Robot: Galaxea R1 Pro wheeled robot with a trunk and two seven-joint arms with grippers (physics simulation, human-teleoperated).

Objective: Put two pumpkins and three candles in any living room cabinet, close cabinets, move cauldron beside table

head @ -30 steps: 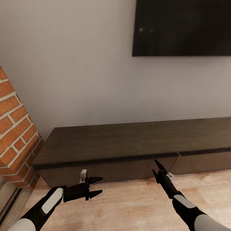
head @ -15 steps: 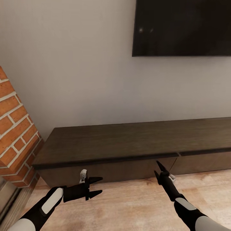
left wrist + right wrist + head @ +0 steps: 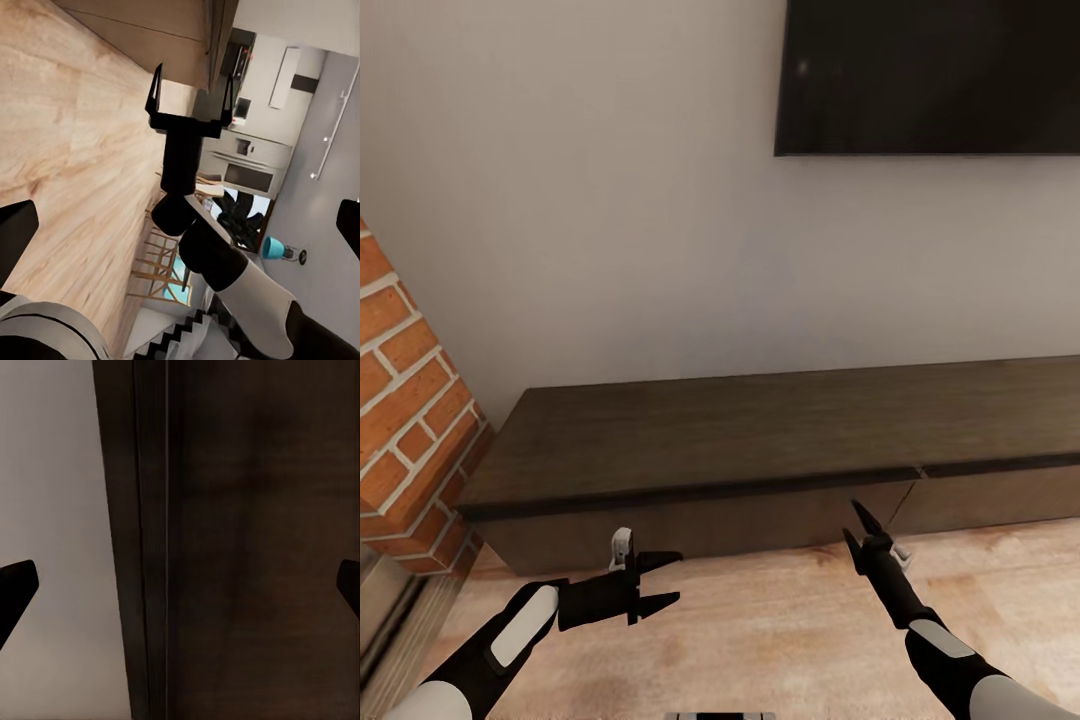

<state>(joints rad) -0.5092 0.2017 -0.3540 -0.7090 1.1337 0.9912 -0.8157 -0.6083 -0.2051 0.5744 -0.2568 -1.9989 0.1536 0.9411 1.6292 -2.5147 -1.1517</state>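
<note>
While both arms hover low over the pale wood floor, the cabinet runs along the grey wall, fronts flush and shut, bare top. Brick column at its left end, dark TV screen mounted above on the right.

Left gripper has its fingers spread, nothing between them, pointing sideways just in front of the cabinet base. Right gripper also spread and empty, tips close to the front panel near the seam between two fronts.

Left wrist view adds the right gripper beside the cabinet edge, plus a kitchen area behind. Right wrist view: close-up of dark cabinet wood and its edge against the wall.
</note>
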